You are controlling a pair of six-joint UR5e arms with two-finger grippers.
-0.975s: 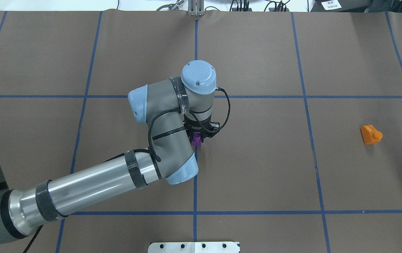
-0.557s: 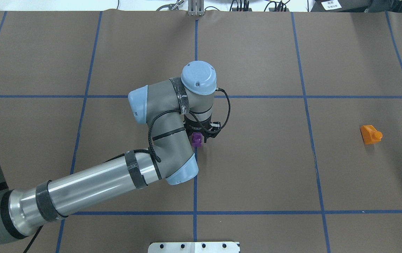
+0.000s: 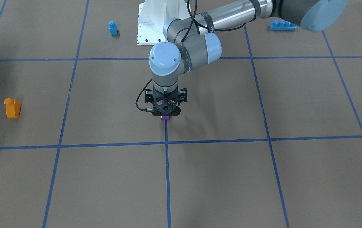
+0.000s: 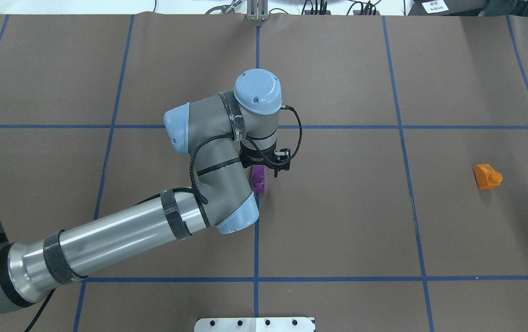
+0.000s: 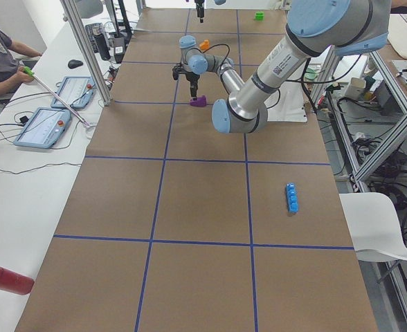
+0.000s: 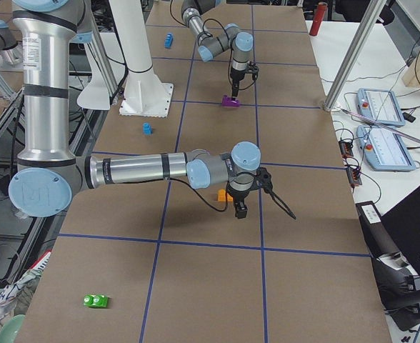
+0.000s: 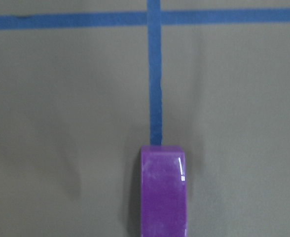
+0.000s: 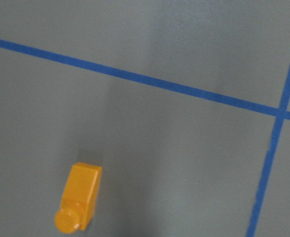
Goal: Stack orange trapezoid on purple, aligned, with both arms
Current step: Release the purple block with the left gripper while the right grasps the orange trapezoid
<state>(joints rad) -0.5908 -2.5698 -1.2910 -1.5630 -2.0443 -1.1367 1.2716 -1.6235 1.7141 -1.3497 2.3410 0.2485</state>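
Observation:
The purple block (image 4: 258,179) lies on the brown table on the centre blue line, and also shows in the left wrist view (image 7: 163,190) and the front view (image 3: 165,118). My left gripper (image 3: 165,114) hangs just above it, apart from it in the exterior left view (image 5: 193,90), and seems open and empty; its fingertips are hidden. The orange trapezoid (image 4: 487,176) lies on its side at the far right, stud sideways, and also shows in the right wrist view (image 8: 80,197). My right gripper (image 6: 239,208) shows only in the exterior left and right views, beside the orange block (image 6: 224,194); I cannot tell its state.
A small blue single-stud block (image 3: 113,28) and a long blue brick (image 3: 283,25) lie near the robot's white base plate (image 3: 146,31). A green brick (image 6: 96,301) lies at the table's right end. A red cylinder (image 5: 6,279) lies at the left end.
My left wrist has drawn back and up from the purple block, which now shows in full on the table. The orange trapezoid has not moved.

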